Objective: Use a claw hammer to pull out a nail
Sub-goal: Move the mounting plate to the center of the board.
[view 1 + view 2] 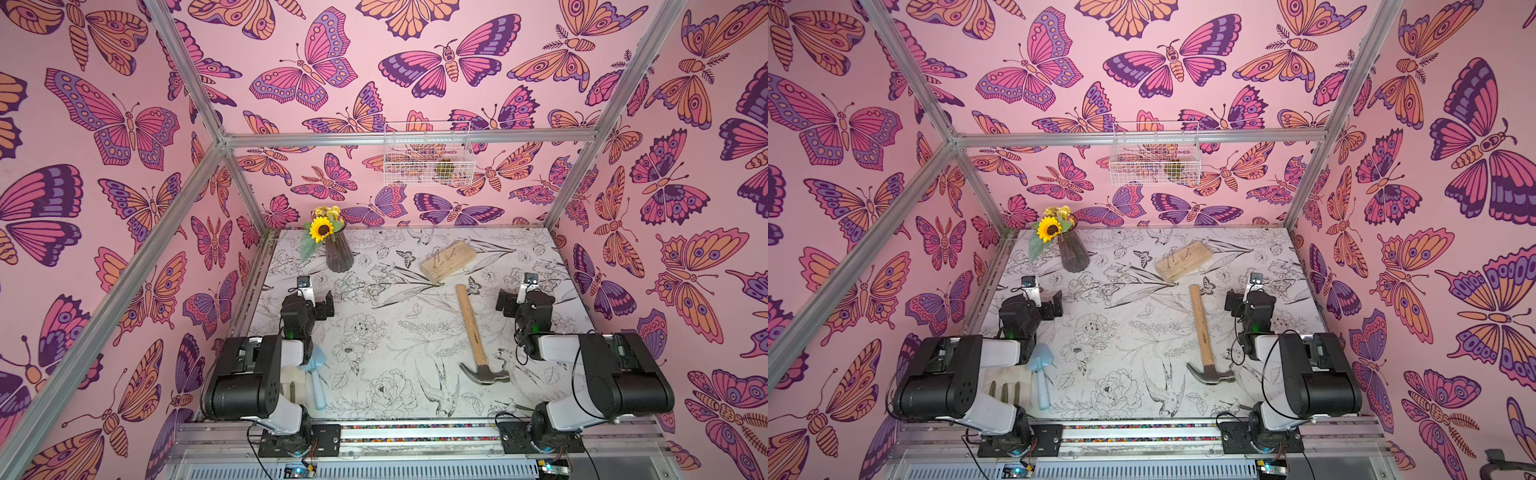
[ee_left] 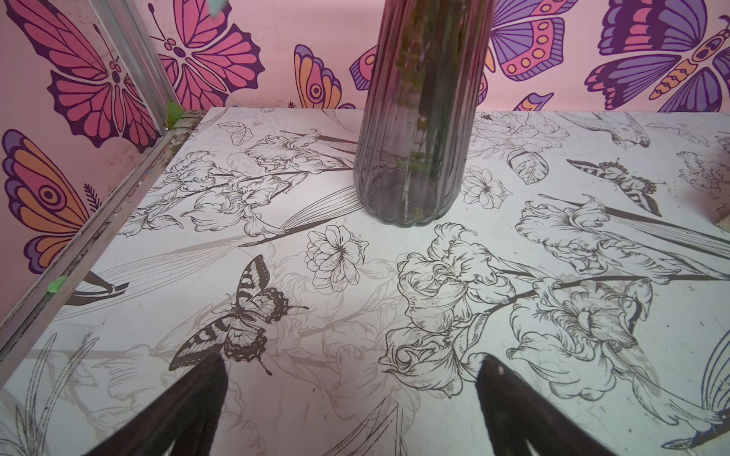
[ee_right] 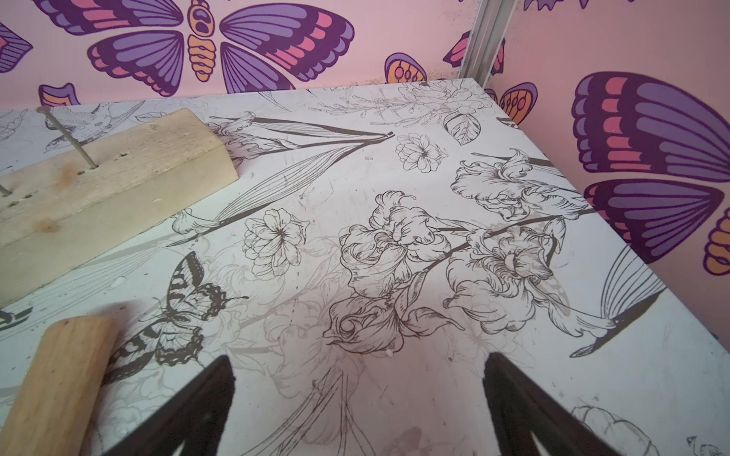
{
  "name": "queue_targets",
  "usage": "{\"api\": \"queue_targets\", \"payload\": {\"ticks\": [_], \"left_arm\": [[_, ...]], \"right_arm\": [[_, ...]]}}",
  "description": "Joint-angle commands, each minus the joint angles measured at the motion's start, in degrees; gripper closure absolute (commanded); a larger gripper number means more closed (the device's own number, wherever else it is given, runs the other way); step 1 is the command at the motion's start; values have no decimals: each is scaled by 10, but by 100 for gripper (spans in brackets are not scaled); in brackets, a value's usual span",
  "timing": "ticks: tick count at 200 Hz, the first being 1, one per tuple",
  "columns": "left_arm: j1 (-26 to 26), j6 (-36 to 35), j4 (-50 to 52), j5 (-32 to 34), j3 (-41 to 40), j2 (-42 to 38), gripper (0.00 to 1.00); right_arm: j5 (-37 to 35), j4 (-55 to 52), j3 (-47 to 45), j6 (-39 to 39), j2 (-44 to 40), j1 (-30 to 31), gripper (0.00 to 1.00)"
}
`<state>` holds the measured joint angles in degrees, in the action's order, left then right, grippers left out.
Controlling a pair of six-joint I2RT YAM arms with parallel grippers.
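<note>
Fingers [image 2: 185, 410] of the left gripper [image 2: 351, 361] stand spread and empty in the left wrist view, with bare table [image 2: 276, 395] between them and a ribbed glass vase [image 2: 418, 118] ahead; nothing of the task lies near. The right wrist view shows the right gripper [image 3: 358, 358] likewise released and holding nothing; the butt of the claw hammer [image 3: 67, 375] lies near one finger, and beyond it sits a wooden block [image 3: 98, 189] with a nail [image 3: 67, 138] standing proud and leaning. Both top views show the claw hammer [image 1: 473, 328] [image 1: 1202, 332] flat on the table on the right arm's side; its butt stops just short of the block and its head points toward the robot's base. Assessment: the step in hand is reaching for the handle, and the right arm is better placed. Recommended: set the jaws square across the handle and seat them fully before lifting, since the heavy head will likely twist a shallow grip; grip toward the butt for leverage; expect to turn the claw toward the nail.
</note>
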<state>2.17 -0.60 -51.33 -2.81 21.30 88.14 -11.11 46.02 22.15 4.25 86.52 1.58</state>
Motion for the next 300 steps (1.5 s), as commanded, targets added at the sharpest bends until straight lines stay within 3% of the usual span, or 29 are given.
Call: {"api": "queue_targets", "payload": {"ticks": [1,22,38,50,65,70,82,99,114,146,173,193,265,300], "left_arm": [[-3,0,46,18,16,-23,1],[-11,-8,140,23,41,-78,1],[-16,1,216,21,65,-132,1],[-15,105,268,67,72,-192,1],[-14,327,361,144,60,-254,1],[-12,357,361,121,53,-266,1],[-12,325,339,19,52,-270,1],[-21,350,339,-94,78,-231,1],[-55,358,333,-136,102,-189,1],[-156,347,322,-109,143,-110,1],[-188,367,284,-157,183,-31,1],[-220,365,260,-151,211,24,1],[-266,401,227,-199,383,232,1],[-270,417,225,-186,436,292,0]], "right_arm": [[-8,-31,16,-5,-40,2,1],[37,-193,85,-27,-96,10,1],[20,-314,155,104,-118,9,1],[0,-389,193,220,-115,9,1],[83,-345,203,218,-90,4,1],[105,-333,206,219,-80,4,1],[160,-324,224,228,-57,4,1],[209,-320,267,256,-13,4,1],[240,-328,319,275,45,5,1],[276,-363,439,322,166,5,4],[289,-406,541,328,253,5,14],[271,-437,600,319,298,5,16],[337,-508,806,309,471,6,21],[370,-522,828,300,504,11,26]]}}
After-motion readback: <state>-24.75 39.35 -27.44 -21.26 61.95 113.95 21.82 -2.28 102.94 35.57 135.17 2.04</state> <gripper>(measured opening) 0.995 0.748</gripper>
